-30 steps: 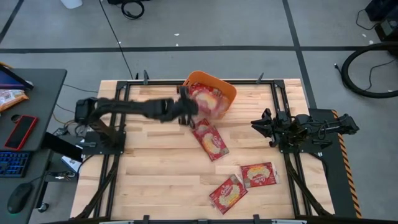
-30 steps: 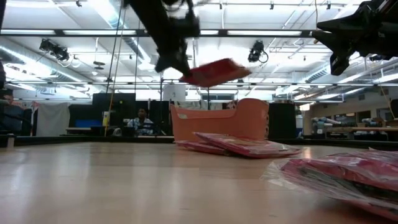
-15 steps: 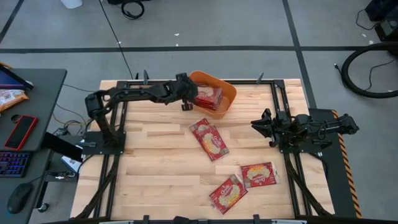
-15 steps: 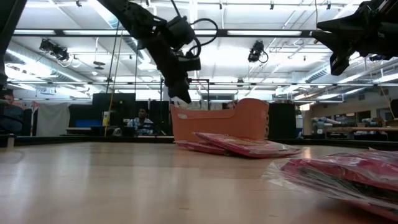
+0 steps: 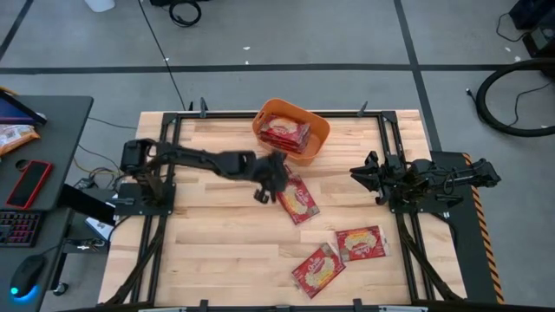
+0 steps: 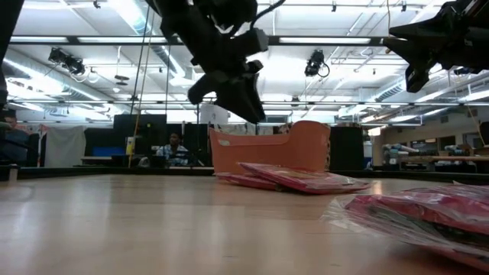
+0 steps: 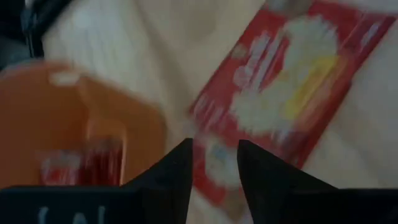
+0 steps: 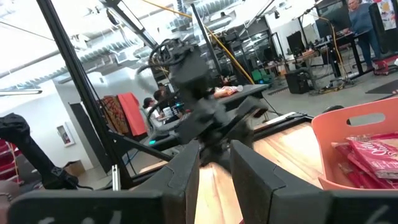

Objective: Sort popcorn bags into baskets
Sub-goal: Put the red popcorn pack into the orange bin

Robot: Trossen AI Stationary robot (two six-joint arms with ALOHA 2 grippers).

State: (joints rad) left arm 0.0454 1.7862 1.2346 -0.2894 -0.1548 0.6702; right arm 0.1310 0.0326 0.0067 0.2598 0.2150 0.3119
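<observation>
The orange basket [image 5: 319, 130] stands at the table's far middle with red popcorn bags [image 5: 286, 135] lying inside. One popcorn bag [image 5: 297, 199] lies flat on the table just near of the basket. Two more bags [image 5: 360, 243] [image 5: 318, 269] lie toward the near right. My left gripper [image 5: 274, 178] hovers open above the left edge of the middle bag [image 7: 280, 93], holding nothing. At the table's right side, my right gripper [image 5: 360, 173] waits open and high, with nothing between its fingers [image 8: 186, 168].
Bare wood lies left of the middle bag and along the near left. In the low view the basket [image 6: 271, 149] stands behind the middle bag [image 6: 298, 177]. A desk with a keyboard and phone [image 5: 30, 184] stands off the table's left. People sit in the room beyond.
My left gripper carried a popcorn bag over the basket and let it go; that bag now lies in the basket. The gripper then swung back toward the near edge and stands over the middle bag on the table.
</observation>
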